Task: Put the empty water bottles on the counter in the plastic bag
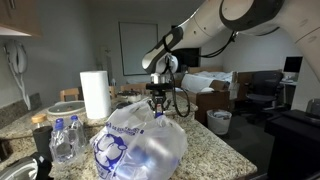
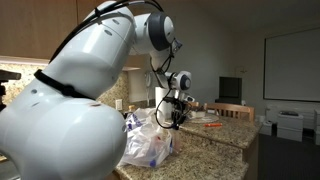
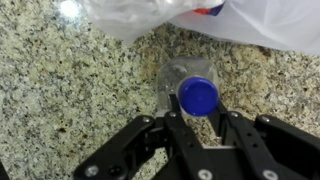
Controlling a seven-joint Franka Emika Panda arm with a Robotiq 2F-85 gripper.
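Nearest the lens, in the wrist view, we record the gripper [image 3: 201, 120], its black fingers [image 3: 180, 140] reaching in from the lower edge of the picture. The jaws are drawn together on a water bottle [image 3: 186, 72], one finger on each side just below its blue cap [image 3: 199, 95]. We see this bottle from above, cap toward the camera and clear body beyond it, so it stands upright or nearly so. Whether its base rests on the counter [image 3: 70, 90] we cannot tell. The plastic bag [image 3: 250, 20] lies across the upper edge of that view, just beyond the bottle; a strip of speckled granite shows between the two.

In both exterior views the gripper [image 1: 158, 100] [image 2: 176, 116] points downward, close beside the top of the bag. The bag [image 1: 140, 145] [image 2: 150, 145] sits bulging on the counter [image 1: 215, 150] [image 2: 215, 135], its sides crinkled and marked with blue print. The held bottle is mostly hidden there, with only its blue cap showing in one view.

In an exterior view we note two further bottles [image 1: 65, 140] standing upright side by side on the counter, just beside the bag and apart from the gripper. A paper towel roll [image 1: 95, 95] stands upright behind them. In an exterior view the white arm [image 2: 70, 100] fills much of the foreground.
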